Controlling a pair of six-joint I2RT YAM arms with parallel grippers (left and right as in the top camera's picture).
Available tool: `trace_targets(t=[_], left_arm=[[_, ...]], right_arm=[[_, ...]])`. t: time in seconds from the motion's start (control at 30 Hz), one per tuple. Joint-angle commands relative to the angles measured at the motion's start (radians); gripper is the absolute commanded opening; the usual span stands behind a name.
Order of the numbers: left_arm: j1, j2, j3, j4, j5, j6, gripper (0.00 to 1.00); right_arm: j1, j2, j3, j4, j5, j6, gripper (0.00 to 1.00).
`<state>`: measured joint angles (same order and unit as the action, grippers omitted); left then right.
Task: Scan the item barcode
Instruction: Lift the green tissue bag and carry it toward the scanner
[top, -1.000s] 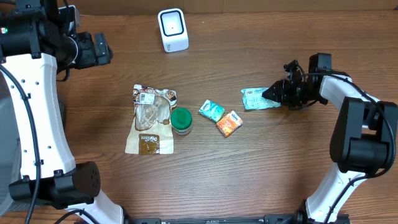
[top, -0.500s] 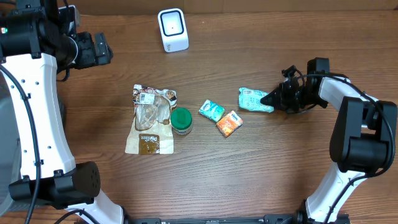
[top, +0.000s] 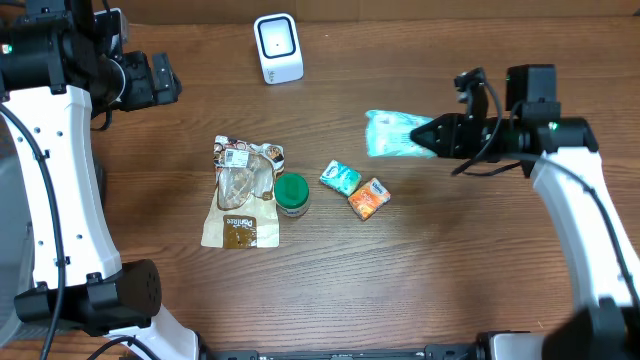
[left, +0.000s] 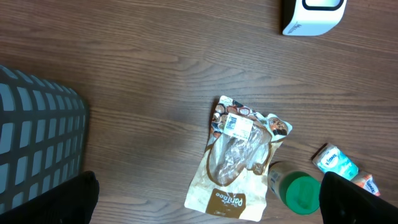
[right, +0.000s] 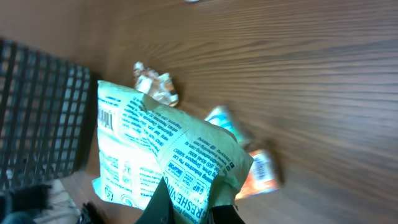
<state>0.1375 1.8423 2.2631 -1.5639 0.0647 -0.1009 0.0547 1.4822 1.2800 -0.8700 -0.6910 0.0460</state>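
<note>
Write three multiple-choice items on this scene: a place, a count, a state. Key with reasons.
1. The white scanner stands: A. alone at the far side; B. touching the green-lidded jar; C. in a gripper.
2. Small packets lying beside that jar: A. one; B. two; C. four.
3. The pale green packet is: A. lying loose; B. pinched in the right gripper; C. on the scanner.
Key: A, it stands apart at the overhead view's top; B, one teal, one orange; B, the gripper is shut on its edge.

Overhead top-down, wrists nearer, oblique — sharing table (top: 330, 290)
</note>
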Motion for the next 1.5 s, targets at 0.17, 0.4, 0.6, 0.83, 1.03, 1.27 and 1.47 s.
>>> trace_targets(t=[0.17,0.4,0.6,0.83,1.03,1.27,1.47], left_arm=[[0.0,0.004,-0.003,0.001,0.006,0.012,1.0],[0.0,0.004,-0.003,0.001,0.006,0.012,0.99],[0.0,0.004,-0.003,0.001,0.006,0.011,0.99],[0.0,0.004,-0.003,0.001,0.006,0.012,1.0],[0.0,0.004,-0.003,0.001,0.006,0.012,0.99],[0.0,0.004,-0.003,0.001,0.006,0.012,1.0],[0.0,0.004,-0.003,0.001,0.006,0.011,1.0]], right_arm=[[0.191,-0.156,0.019,0.01,0.165,0.177,0.04],[0.245,-0.152,0.029,-0.01,0.175,0.243,0.04],[0.27,-0.084,0.144,-0.083,0.291,0.268,0.04],[0.335,0.174,0.588,-0.268,0.58,0.233,0.04],[0.417,0.365,0.808,-0.156,0.953,0.085,0.04],[0.505,0.562,0.808,0.197,1.274,-0.319,0.04],[0.534,0.726,0.808,0.562,1.304,-0.777,0.04]])
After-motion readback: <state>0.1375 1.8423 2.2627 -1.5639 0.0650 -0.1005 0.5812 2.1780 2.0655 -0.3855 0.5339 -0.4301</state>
